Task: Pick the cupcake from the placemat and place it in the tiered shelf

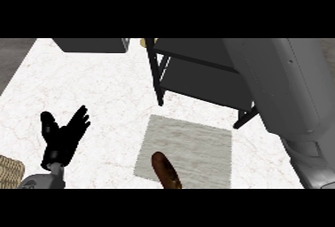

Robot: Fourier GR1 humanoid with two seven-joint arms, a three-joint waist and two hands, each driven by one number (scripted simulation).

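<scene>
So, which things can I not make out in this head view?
- Right hand: outside the head view; the right forearm runs off the upper edge.
- Cupcake: not recognisable; a brown thing at the placemat's near edge is cut off below.
- Tiered shelf: its right side is hidden behind that forearm.
- Woven thing, lower left: cut by the left edge.

You see a white, veined marble-look worktop (pixel 98 88). At 6 o'clock lies a grey placemat (pixel 189 146) with a cloth-like weave; at 1 o'clock the tiered shelf (pixel 200 75) has a dark, matt metal-looking frame.
</scene>
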